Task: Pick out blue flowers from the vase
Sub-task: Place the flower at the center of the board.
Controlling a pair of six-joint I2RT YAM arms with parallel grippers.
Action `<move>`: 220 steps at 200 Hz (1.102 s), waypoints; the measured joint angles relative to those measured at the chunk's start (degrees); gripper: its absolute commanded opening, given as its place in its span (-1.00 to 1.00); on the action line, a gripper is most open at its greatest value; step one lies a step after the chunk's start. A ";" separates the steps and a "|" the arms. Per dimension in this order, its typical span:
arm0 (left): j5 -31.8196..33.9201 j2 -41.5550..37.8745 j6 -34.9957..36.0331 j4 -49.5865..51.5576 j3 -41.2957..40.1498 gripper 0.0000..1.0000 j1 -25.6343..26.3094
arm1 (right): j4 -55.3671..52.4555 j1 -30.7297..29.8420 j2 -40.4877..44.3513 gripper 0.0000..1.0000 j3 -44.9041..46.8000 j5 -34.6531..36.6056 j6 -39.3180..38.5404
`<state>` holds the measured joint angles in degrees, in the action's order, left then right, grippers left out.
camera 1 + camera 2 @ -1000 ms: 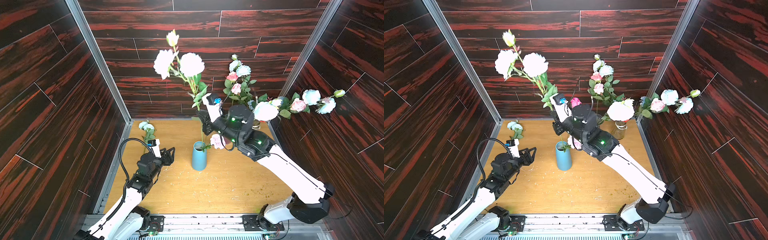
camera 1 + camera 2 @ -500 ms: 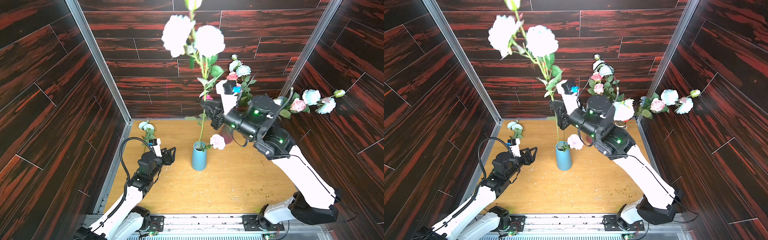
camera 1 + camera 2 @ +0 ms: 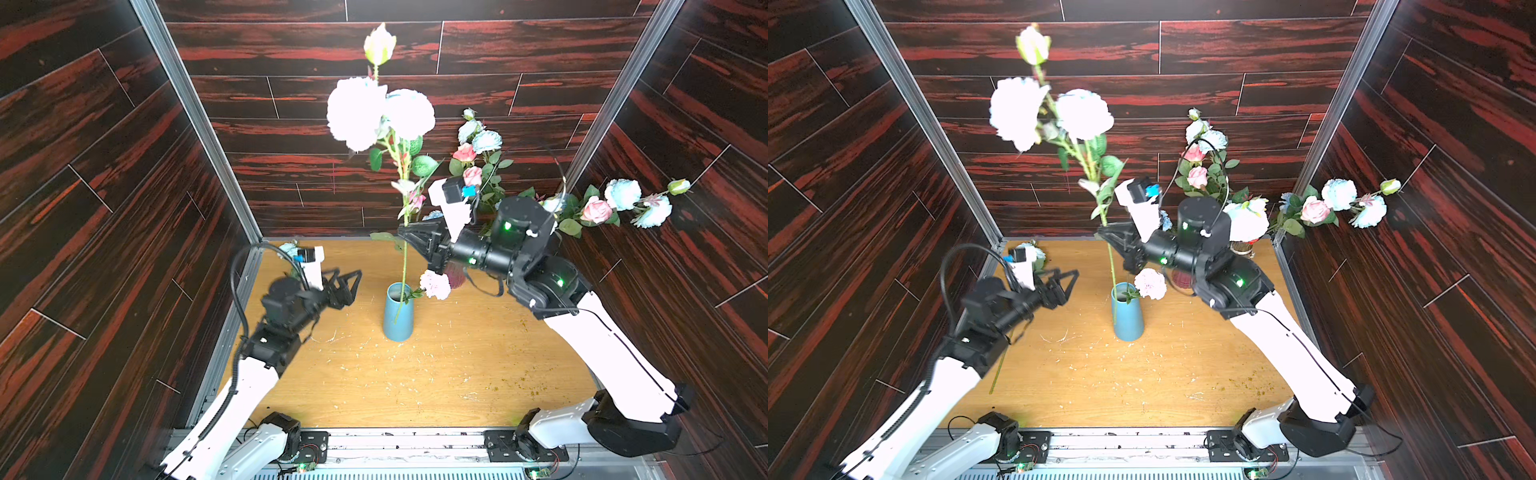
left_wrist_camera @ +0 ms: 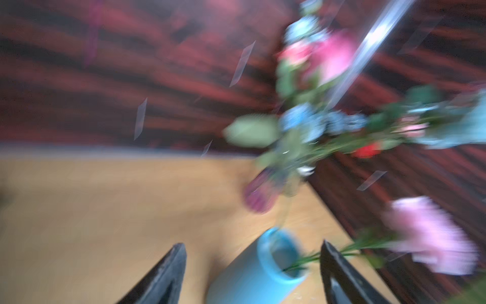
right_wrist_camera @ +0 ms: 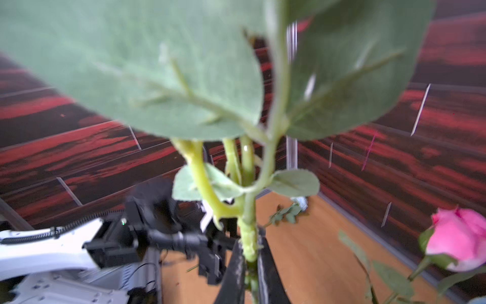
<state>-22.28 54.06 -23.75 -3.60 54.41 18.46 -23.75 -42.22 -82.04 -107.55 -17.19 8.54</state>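
On the wooden table [image 3: 415,386], the left gripper [image 3: 348,286] hovers just left of the blue vase [image 3: 398,320], jaws spread wide and empty. The blurred left wrist view shows the vase mouth between its fingers [image 4: 168,273]. A pale pink carnation [image 3: 435,284] leans out of the vase to the right. Above the vase, the right gripper [image 3: 406,236] is clamped on the green stem of a blue flower spray [image 3: 409,114], and the right wrist view shows its fingers [image 5: 234,265] pinching that stem from both sides. The spray's two pale blue-white heads and its bud [image 3: 379,43] stand high above the gripper. The thin lower stem runs down across the vase's outer wall in both top views, and whether its tip sits in the mouth cannot be told. Farther back, a second blue flower [image 3: 1034,251] lies in the table's far left corner behind the left arm. At the back right, a glass jar [image 3: 1241,247] holds pink roses [image 3: 473,176] and more blue blooms [image 3: 486,141], with one branch [image 3: 623,194] reaching along the right wall
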 measured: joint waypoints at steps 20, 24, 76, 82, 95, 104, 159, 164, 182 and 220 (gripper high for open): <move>-8.55 2.01 0.35 -0.02 7.91 0.71 0.00 | 0.13 5.09 -0.72 -1.00 0.85 -6.51 3.04; -10.16 2.56 0.17 -0.52 8.79 0.72 0.00 | 0.07 5.68 -0.92 -1.00 0.92 -7.76 3.45; -23.67 10.64 -6.36 -5.64 10.10 0.61 0.22 | -0.55 5.90 -4.76 -1.00 0.22 -20.87 5.27; -24.59 11.21 -6.84 -5.81 10.10 0.58 0.22 | -0.59 5.90 -5.33 -1.00 0.02 -22.21 5.55; -26.05 11.47 -7.48 -5.97 10.08 0.57 0.20 | -0.46 5.95 -6.49 -1.00 -0.22 -24.81 6.14; -27.04 11.37 -7.85 -6.36 10.08 0.57 0.22 | -0.28 5.95 -7.21 -1.00 -0.31 -26.58 6.62; -32.06 11.02 -11.10 -11.37 10.10 0.47 0.33 | 1.07 5.86 -10.29 -1.00 -1.68 -32.89 8.90; -32.37 11.02 -11.37 -11.58 10.08 0.46 0.42 | 1.22 5.84 -10.47 -1.00 -1.79 -33.24 9.05; -33.31 10.99 -12.17 -12.70 10.08 0.38 0.81 | 1.77 5.51 -10.75 -1.00 -1.92 -33.94 9.55; -34.67 10.82 -12.76 -13.70 10.08 -0.04 1.73 | 3.28 4.50 -10.75 -1.00 -1.92 -34.84 10.34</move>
<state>-56.95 64.88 -36.51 -17.30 64.49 20.18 -20.47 -37.71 -92.79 -109.47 -52.03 18.87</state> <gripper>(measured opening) 0.540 0.097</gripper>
